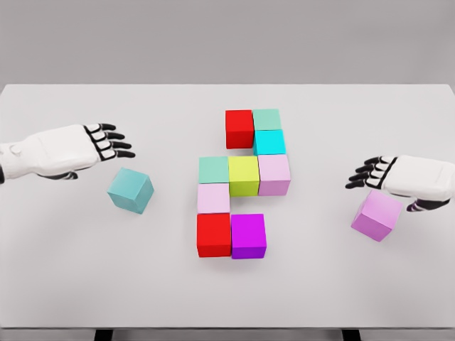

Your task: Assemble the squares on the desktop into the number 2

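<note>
Several coloured cubes form a stepped figure at the middle of the white table (71, 284): a red cube (239, 128) and a green cube (266, 118) on top, a cyan cube (269, 142) below, then a green (213, 170), yellow (244, 175) and pink cube (274, 174) in a row, a pale pink cube (213, 198), and a red (214, 234) and magenta cube (248, 236) at the bottom. A loose teal cube (131, 190) lies just below my left hand (114, 141), which is open. A loose violet cube (377, 214) sits under my right hand (366, 172), also open.
The table's far edge runs across the top of the view and its front edge along the bottom. A plain grey wall stands behind.
</note>
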Motion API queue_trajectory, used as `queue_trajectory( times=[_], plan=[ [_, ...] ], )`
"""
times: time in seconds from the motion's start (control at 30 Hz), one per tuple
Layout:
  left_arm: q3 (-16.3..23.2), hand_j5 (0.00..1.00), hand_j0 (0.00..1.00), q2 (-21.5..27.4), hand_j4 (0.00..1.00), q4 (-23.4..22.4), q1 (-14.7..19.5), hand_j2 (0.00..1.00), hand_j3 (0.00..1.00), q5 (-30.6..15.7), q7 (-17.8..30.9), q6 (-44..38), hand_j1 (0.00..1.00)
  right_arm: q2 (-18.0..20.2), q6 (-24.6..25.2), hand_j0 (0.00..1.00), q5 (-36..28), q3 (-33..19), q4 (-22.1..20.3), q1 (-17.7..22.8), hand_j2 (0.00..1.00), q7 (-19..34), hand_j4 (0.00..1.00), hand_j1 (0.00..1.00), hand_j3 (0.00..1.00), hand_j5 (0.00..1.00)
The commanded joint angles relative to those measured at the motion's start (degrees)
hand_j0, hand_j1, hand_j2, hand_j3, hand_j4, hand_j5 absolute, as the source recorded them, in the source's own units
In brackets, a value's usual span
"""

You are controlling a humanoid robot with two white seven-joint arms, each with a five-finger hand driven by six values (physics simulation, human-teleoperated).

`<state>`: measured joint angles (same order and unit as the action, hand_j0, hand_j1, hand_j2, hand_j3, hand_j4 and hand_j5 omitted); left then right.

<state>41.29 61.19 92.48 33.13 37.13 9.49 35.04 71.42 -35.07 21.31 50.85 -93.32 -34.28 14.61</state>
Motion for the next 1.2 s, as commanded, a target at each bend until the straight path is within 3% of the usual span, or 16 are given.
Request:
queue_trajectory(
  times=[0.0,0.23,0.87,0.97,1.1,1.17],
  plan=[
    [0.2,1.00,1.00,-0.3,1.00,0.5,0.0,1.00,1.00,-0.3,0.4,0.0,1.00,0.2,0.1,1.00,-0.2,0.7,0.0,0.0,1.00,0.0,1.00,1.00,1.00,1.00],
    [1.7,1.00,1.00,-1.8,1.00,1.2,-0.1,1.00,1.00,-0.3,0.6,0.0,1.00,0.5,0.1,1.00,-0.1,2.5,-2.4,0.3,1.00,0.0,1.00,1.00,1.00,1.00],
    [4.4,1.00,1.00,-4.2,1.00,0.5,0.0,1.00,1.00,1.1,1.7,0.0,1.00,-0.9,0.1,0.99,3.9,3.4,-2.1,0.5,0.99,-0.1,0.99,0.99,0.99,0.99],
    [4.5,1.00,1.00,-4.2,1.00,0.5,0.0,1.00,1.00,1.1,1.7,0.0,1.00,-0.7,0.1,0.92,5.3,3.3,-2.1,0.5,0.92,-0.1,0.92,0.92,0.92,0.92],
    [4.5,1.00,1.00,-4.2,1.00,0.4,0.1,1.00,1.00,1.2,1.7,0.0,1.00,-0.7,0.1,0.71,7.7,3.3,-2.2,0.5,0.71,-0.1,0.71,0.71,0.71,0.71],
    [4.7,1.00,1.00,-4.3,1.00,0.4,0.1,1.00,1.00,1.2,1.7,0.0,1.00,-0.6,0.1,0.67,7.9,3.3,-2.4,0.5,0.67,-0.1,0.67,0.67,0.67,0.67]
  ],
)
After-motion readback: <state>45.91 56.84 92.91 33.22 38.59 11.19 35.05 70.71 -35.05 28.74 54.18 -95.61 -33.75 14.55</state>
